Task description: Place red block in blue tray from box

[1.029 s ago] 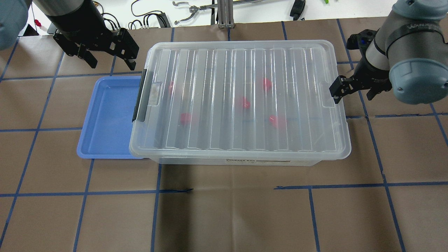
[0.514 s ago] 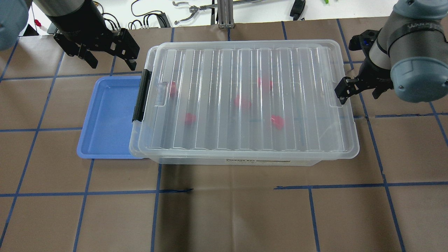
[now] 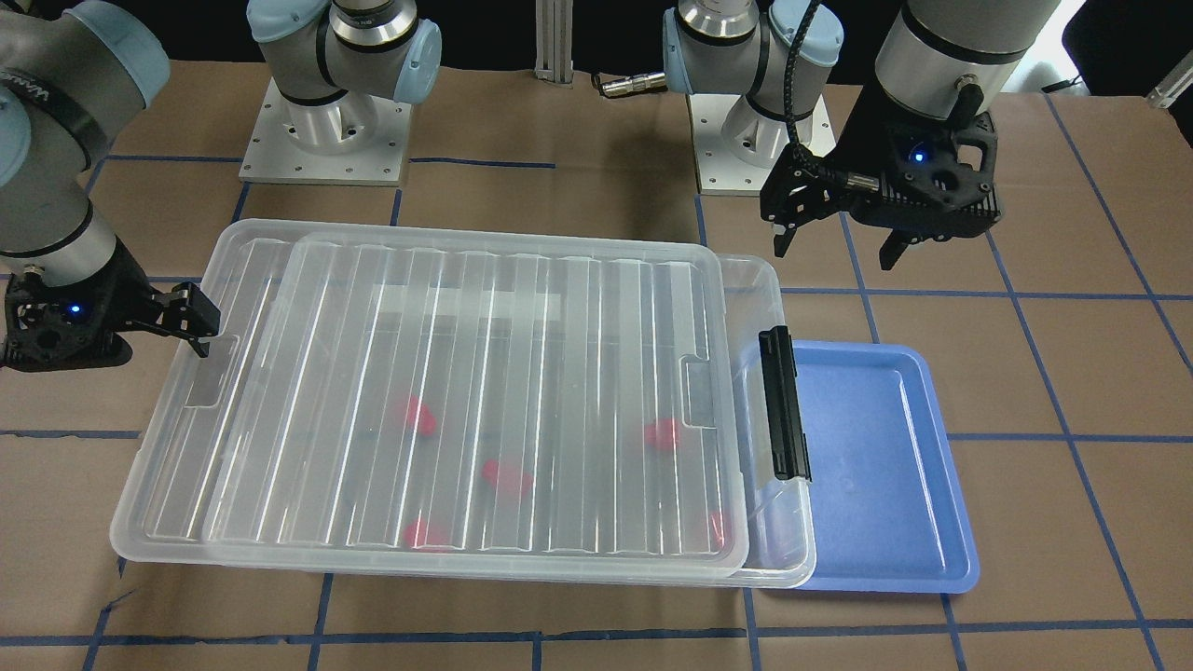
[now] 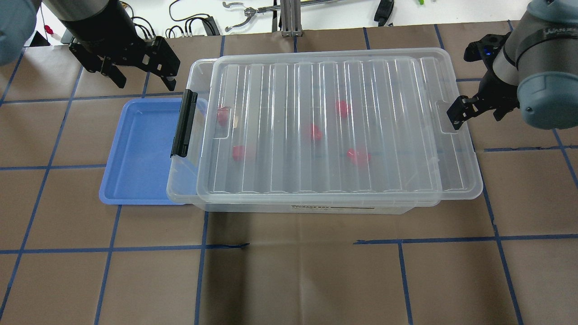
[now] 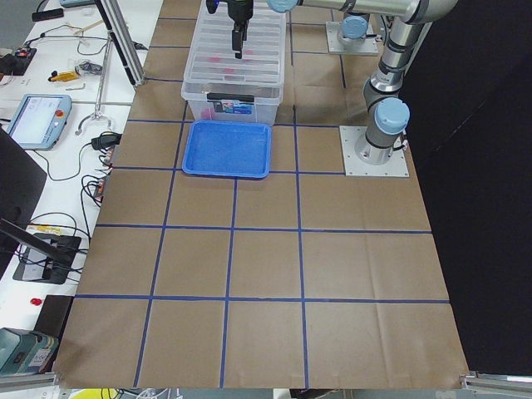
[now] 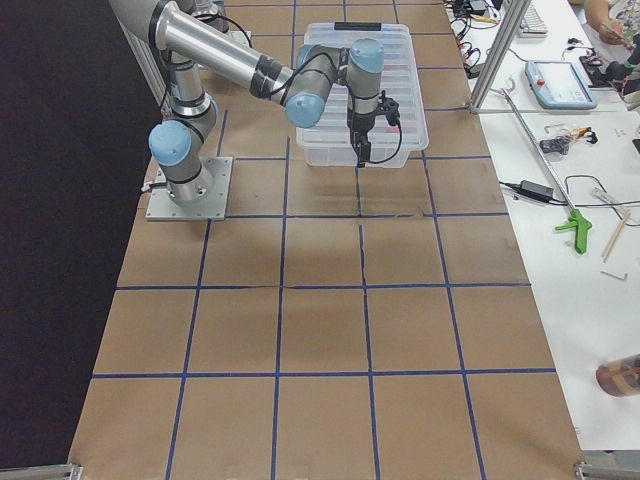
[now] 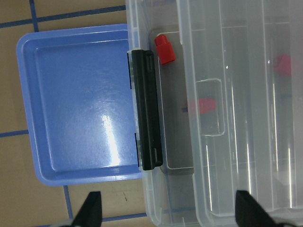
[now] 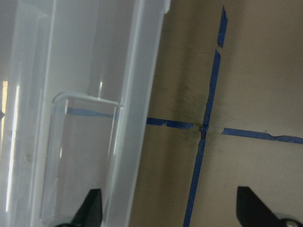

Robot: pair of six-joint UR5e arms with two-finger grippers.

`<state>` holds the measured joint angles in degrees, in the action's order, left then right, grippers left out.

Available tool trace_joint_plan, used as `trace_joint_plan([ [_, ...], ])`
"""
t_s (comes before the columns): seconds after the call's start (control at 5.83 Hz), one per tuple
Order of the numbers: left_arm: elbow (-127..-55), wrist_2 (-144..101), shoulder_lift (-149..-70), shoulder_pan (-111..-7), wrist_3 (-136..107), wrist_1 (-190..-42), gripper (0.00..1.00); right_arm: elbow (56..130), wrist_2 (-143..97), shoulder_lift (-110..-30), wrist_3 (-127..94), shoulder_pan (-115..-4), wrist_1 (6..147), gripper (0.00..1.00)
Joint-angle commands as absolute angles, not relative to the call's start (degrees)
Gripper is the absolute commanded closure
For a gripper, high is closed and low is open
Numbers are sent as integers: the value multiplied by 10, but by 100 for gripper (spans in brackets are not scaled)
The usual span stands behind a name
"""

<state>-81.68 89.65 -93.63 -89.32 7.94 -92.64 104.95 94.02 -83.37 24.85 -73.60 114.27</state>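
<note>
The box [image 4: 183, 183] is a clear bin with a black latch bar [image 4: 183, 124] on its left end. Its ribbed lid [image 4: 338, 131] sits shifted to the right, leaving a gap at the latch end. Several red blocks lie inside, such as one under the lid [image 4: 315, 132] and one uncovered in the gap [image 7: 164, 48]. The blue tray [image 4: 140, 153] lies empty against the box's left end. My right gripper [image 4: 476, 116] is open, with one finger [image 4: 455, 116] in the lid's end recess. My left gripper [image 4: 145, 83] is open and empty, above the tray's far edge.
Brown paper with blue tape lines covers the table [image 4: 289, 280]. Cables and tools lie beyond the far edge [image 4: 244, 18]. The two arm bases [image 3: 326, 140] stand behind the box in the front-facing view.
The lid has slid to the right along with my right gripper, opening a gap at the latch end. My left arm has not moved.
</note>
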Motion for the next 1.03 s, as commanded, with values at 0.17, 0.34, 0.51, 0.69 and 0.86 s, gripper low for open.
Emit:
trace_joint_plan([
  [0.17, -817, 896, -936, -893, 80, -926, 2, 1049, 940, -833, 280, -692, 1143, 0],
  [0.34, -817, 896, -936, -894, 80, -926, 2, 1049, 941, -833, 280, -677, 1144, 0],
  [0.51, -817, 896, -937, -894, 80, -926, 2, 1049, 941, -833, 287, -661, 1144, 0],
  [0.69, -817, 896, -937, -894, 80, -926, 2, 1048, 941, -833, 305, -651, 1145, 0],
  [0.86, -817, 897, -937, -893, 83, -926, 2, 1046, 955, -833, 311, -639, 1145, 0],
])
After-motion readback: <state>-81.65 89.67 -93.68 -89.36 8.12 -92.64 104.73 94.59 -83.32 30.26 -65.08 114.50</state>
